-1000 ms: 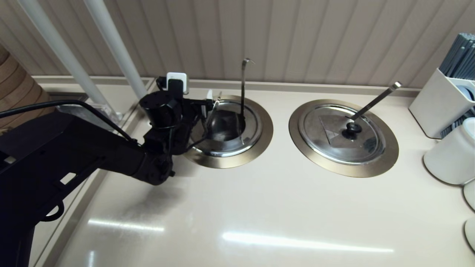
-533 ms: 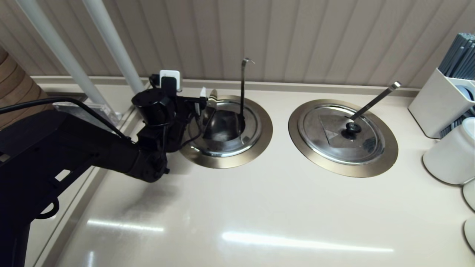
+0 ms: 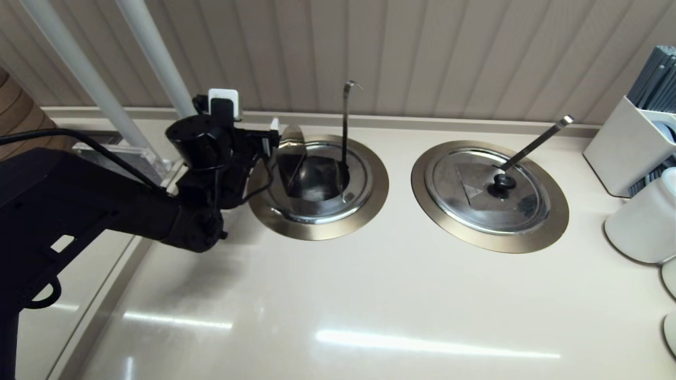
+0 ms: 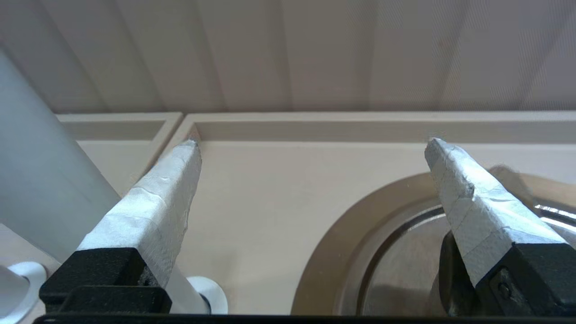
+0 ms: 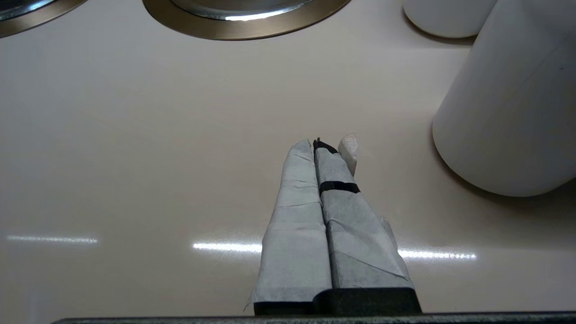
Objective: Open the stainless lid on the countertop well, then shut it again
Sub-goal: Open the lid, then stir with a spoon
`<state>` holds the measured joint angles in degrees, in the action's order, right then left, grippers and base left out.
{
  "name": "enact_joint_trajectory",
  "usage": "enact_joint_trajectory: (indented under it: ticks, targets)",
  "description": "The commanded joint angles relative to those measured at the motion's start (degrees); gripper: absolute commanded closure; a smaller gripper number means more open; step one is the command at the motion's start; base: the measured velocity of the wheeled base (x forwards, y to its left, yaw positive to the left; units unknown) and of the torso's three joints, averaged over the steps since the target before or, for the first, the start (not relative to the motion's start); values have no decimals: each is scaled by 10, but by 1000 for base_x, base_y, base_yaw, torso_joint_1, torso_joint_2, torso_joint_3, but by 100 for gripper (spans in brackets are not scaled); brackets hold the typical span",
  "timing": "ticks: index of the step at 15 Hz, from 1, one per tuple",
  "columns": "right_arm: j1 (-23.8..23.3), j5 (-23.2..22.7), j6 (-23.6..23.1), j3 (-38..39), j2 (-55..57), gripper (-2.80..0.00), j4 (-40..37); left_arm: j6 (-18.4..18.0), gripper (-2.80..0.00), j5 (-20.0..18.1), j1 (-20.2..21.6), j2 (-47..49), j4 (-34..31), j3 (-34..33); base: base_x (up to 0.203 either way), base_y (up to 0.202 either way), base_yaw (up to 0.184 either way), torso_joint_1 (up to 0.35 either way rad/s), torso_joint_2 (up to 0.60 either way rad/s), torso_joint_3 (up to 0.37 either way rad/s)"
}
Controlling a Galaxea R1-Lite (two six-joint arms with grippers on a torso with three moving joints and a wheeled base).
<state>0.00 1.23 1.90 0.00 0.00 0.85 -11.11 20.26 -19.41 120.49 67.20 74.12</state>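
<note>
The stainless lid (image 3: 322, 184) lies with its flap up in the countertop well, inside the bronze rim ring (image 3: 327, 229). The hook-tipped ladle handle (image 3: 346, 121) stands up through the lid's notch. My left gripper (image 3: 282, 134) hovers open over the well's left edge. In the left wrist view the left gripper (image 4: 312, 143) spans bare counter and rim ring (image 4: 333, 252). The black knob (image 4: 446, 270) shows low beside one finger, not held. My right gripper (image 5: 317, 146) is shut on nothing above bare counter and does not show in the head view.
The twin lid (image 3: 488, 190) with its straight ladle handle (image 3: 533, 142) sits to the right. A white utensil holder (image 3: 628, 148) and a white container (image 3: 641, 221) stand at the far right. White posts (image 3: 153, 58) rise behind my left arm, and the panelled wall runs close behind the wells.
My left arm has drawn back to the left, carrying its open gripper from above the lid toward the well's left rim. The lid's flap has tipped further over to the left.
</note>
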Motion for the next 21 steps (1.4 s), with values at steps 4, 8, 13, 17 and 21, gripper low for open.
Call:
enact_joint_trajectory:
  ticks: [4, 8, 13, 17, 21]
  targets:
    - [0, 0, 0, 3, 1, 0, 0, 0, -280, 1, 10, -37, 7, 0, 0, 0, 0, 0, 0, 0]
    - [0, 0, 0, 3, 1, 0, 0, 20, -280, 1, -29, -51, 6, -2, 0, 0, 0, 0, 0, 0]
    - [0, 0, 0, 3, 1, 0, 0, 152, -280, 0, -147, -88, -95, -23, 0, 0, 0, 0, 0, 0]
    - [0, -1, 0, 3, 1, 0, 0, 159, -280, -10, -165, -63, -104, -41, 0, 0, 0, 0, 0, 0]
    - [0, 0, 0, 3, 1, 0, 0, 151, -280, -8, -151, -44, -137, -40, 0, 0, 0, 0, 0, 0]
